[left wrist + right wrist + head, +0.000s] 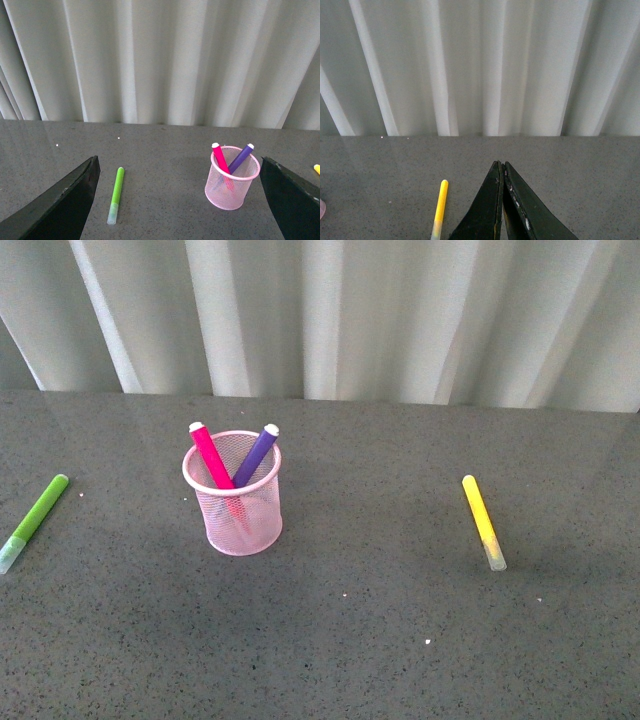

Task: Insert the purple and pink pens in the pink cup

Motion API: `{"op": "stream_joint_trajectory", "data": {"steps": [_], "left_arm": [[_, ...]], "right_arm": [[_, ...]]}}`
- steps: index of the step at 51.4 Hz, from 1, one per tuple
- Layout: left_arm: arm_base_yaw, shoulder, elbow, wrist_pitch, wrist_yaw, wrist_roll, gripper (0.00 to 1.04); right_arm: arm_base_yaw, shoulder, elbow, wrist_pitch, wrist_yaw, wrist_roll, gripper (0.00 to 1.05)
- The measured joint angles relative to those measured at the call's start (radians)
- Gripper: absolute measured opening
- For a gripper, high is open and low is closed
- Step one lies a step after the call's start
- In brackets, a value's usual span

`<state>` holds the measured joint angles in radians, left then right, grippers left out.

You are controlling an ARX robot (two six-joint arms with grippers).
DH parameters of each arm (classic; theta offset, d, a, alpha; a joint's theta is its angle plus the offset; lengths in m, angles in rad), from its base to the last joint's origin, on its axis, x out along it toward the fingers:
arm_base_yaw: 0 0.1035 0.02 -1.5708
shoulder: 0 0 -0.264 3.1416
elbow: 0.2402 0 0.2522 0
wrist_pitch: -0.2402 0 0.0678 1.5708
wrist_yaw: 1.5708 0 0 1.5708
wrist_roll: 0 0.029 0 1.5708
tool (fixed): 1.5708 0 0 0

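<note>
The pink cup [234,503] stands upright on the grey table, left of centre in the front view. The pink pen [210,454] and the purple pen [256,454] both stand in it, leaning apart, their tops above the rim. The left wrist view shows the cup [231,181] with the pink pen [219,157] and the purple pen [241,156] inside. My left gripper [177,172] is open and empty, set back from the cup. My right gripper [501,165] is shut and empty, over bare table beside the yellow marker. Neither arm shows in the front view.
A lime green marker [34,521] lies at the table's left edge and also shows in the left wrist view [116,194]. A yellow marker [483,521] lies on the right, also in the right wrist view [440,207]. A white pleated curtain [330,310] hangs behind the table.
</note>
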<state>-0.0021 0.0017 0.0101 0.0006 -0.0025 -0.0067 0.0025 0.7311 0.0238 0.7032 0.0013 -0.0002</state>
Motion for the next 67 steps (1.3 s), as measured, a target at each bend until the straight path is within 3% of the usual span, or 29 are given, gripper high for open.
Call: {"op": "stream_joint_trajectory", "data": {"steps": [37,59,63,67], "left_arm": [[0.000,0.000,0.000,0.000,0.000,0.000,0.98],[0.000,0.000,0.000,0.000,0.000,0.000,0.98],[0.000,0.000,0.000,0.000,0.000,0.000,0.98],[0.000,0.000,0.000,0.000,0.000,0.000,0.98]], "right_arm": [[0.000,-0.441,-0.003,-0.410,0.000,0.000,0.03],[0.000,-0.562,-0.003,-0.531,0.000,0.000,0.03],[0.000,-0.679,-0.002,-0.684,0.000,0.001,0.03],[0.000,-0.726,-0.002,-0.698,0.000,0.001,0.03]]}}
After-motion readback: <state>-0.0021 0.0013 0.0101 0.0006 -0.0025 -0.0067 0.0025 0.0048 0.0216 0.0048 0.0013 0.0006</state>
